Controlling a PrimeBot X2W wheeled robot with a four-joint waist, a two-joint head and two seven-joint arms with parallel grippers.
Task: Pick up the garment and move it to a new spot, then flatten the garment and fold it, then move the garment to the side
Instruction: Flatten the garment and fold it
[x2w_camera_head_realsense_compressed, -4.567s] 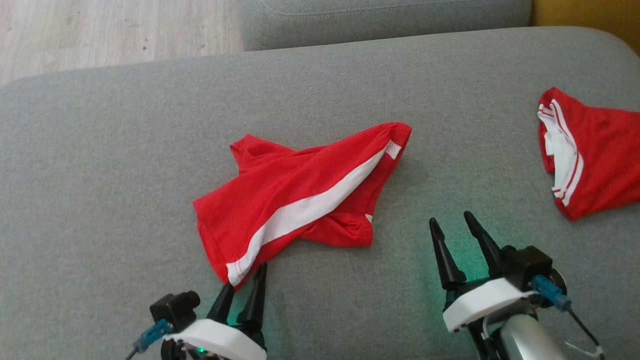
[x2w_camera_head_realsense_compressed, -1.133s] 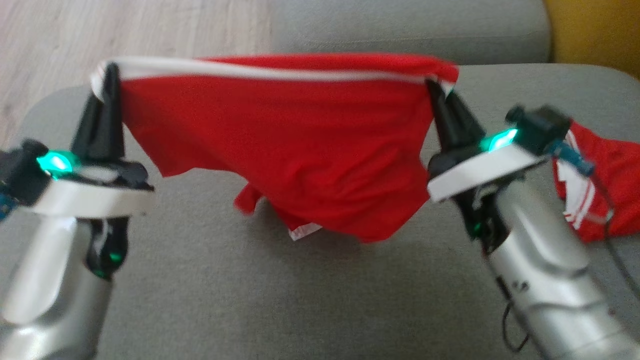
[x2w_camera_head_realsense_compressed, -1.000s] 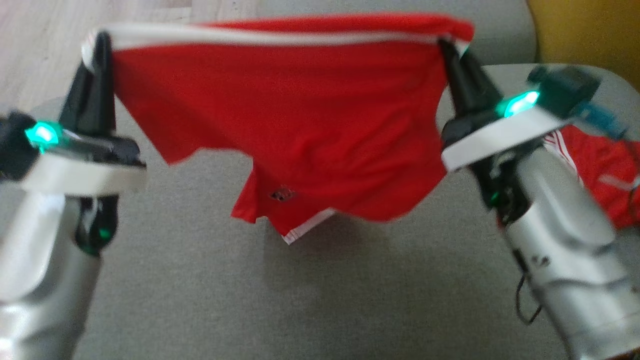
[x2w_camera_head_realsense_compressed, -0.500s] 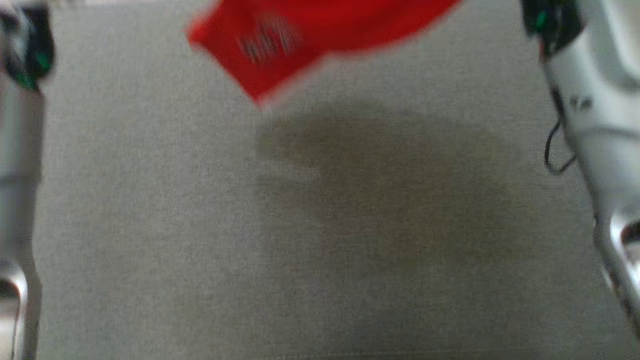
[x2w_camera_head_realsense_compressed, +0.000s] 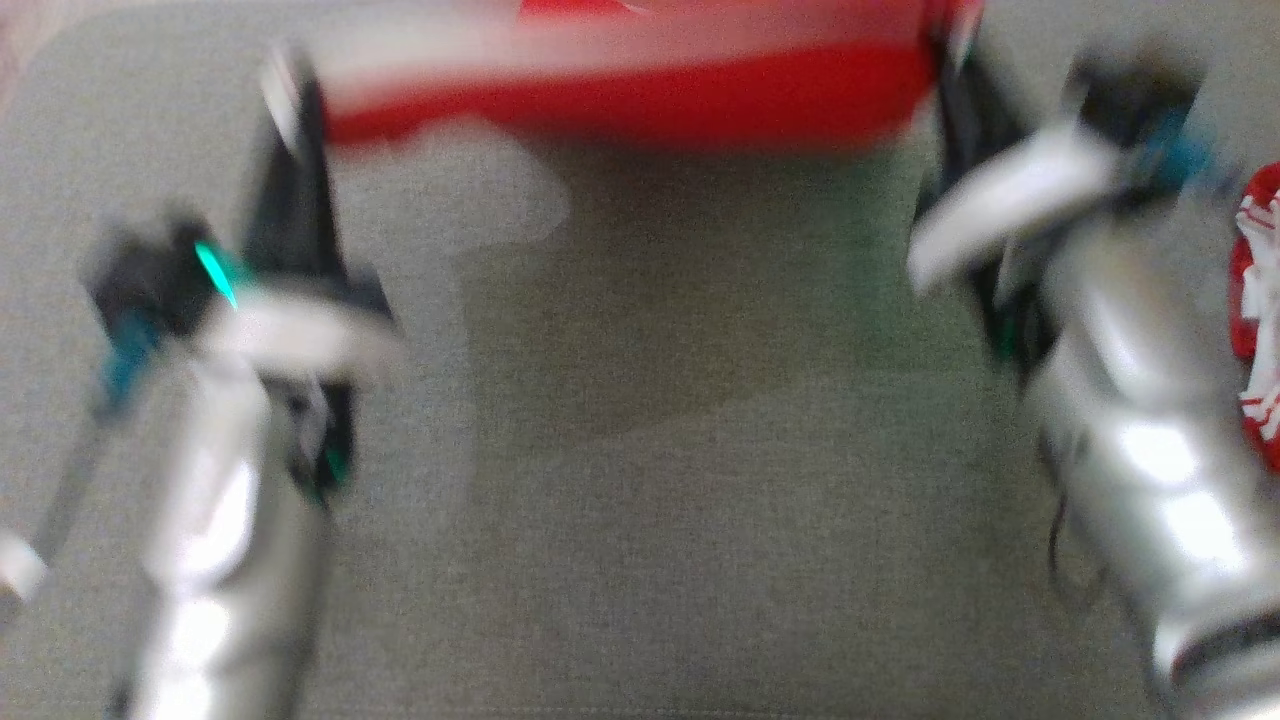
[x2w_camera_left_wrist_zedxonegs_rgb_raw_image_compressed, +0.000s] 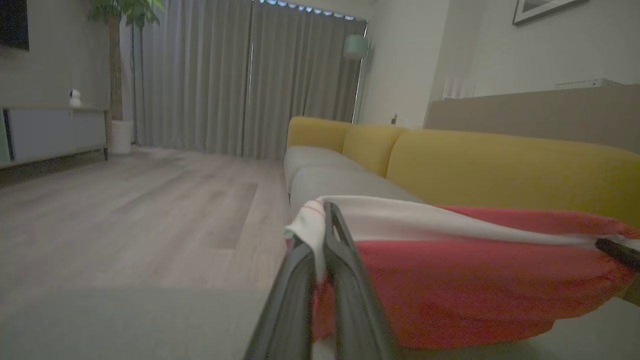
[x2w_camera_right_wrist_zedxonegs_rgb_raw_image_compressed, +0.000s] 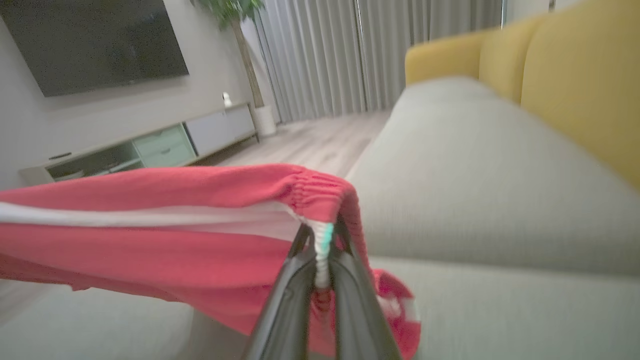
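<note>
Robot lifts sportswear over a sofa: a red garment (x2w_camera_head_realsense_compressed: 640, 105) of soft knit cloth, edged with a broad white stripe, hangs stretched between the robot's two pincers. It sits at the 12 o'clock edge of the blurred head view, above a grey sofa seat (x2w_camera_head_realsense_compressed: 650, 450). The left pincer (x2w_camera_head_realsense_compressed: 288, 95), at 10 o'clock, is clamped shut on the stripe's white end. The right pincer (x2w_camera_head_realsense_compressed: 950, 70), at 2 o'clock, is closed on the gathered, elastic waistband end. Both pairs of long dark fingers taper to narrow tips that pinch the cloth between them.

The garment's long axis runs from 9 o'clock to 3 o'clock, with the stripe along the top edge and loose red cloth sagging in folds toward the seat. Whether the lowest fold touches the cushion cannot be told. The seat is a coarse woven fabric, flat, with a rounded corner at 11 o'clock. Open grey cloth spreads from the centre down to 6 o'clock. A second red-and-white garment (x2w_camera_head_realsense_compressed: 1258, 320) lies at the 3 o'clock edge, just beside the right arm (x2w_camera_head_realsense_compressed: 1140, 470).

In the left wrist view, mustard-yellow back cushions (x2w_camera_left_wrist_zedxonegs_rgb_raw_image_compressed: 500, 170) rise at 3 o'clock. A pale wood floor (x2w_camera_left_wrist_zedxonegs_rgb_raw_image_compressed: 150, 210) opens at 9 o'clock, and grey pleated curtains (x2w_camera_left_wrist_zedxonegs_rgb_raw_image_compressed: 225, 75) hang at 12 o'clock.
</note>
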